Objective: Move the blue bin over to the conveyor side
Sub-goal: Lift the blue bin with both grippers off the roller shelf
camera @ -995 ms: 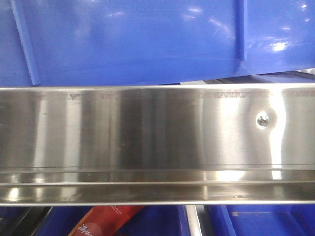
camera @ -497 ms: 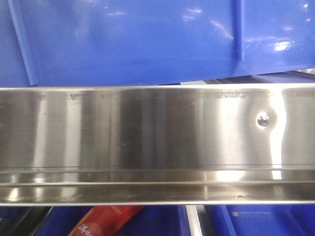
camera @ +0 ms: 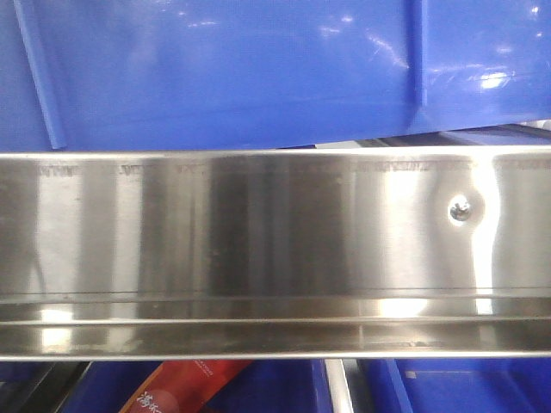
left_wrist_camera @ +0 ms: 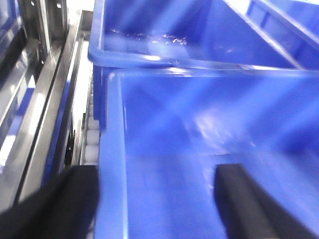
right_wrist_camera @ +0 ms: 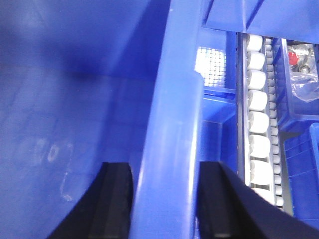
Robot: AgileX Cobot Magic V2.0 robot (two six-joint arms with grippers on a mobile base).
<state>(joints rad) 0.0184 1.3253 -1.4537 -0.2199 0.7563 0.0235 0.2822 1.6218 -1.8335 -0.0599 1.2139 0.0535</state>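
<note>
The blue bin [camera: 241, 69] fills the top of the front view, its glossy ribbed wall just above the steel rail. In the left wrist view my left gripper [left_wrist_camera: 157, 199] is open over the bin's left rim [left_wrist_camera: 110, 164]. One finger [left_wrist_camera: 50, 204] is outside the wall and the other is far inside over the bin floor. In the right wrist view my right gripper [right_wrist_camera: 167, 199] is shut on the bin's thick right rim [right_wrist_camera: 172, 124], a finger against each side. The conveyor is partly in view.
A brushed-steel rail [camera: 258, 232] with a screw crosses the front view. Below it are other blue bins [camera: 465, 387] and a red packet [camera: 185, 387]. A second blue bin [left_wrist_camera: 199, 35] sits right behind the held one. White rollers [right_wrist_camera: 259, 114] run along the right.
The blue bin's wall has slid slightly to the left in the front view. The steel rail and the bins below have not moved.
</note>
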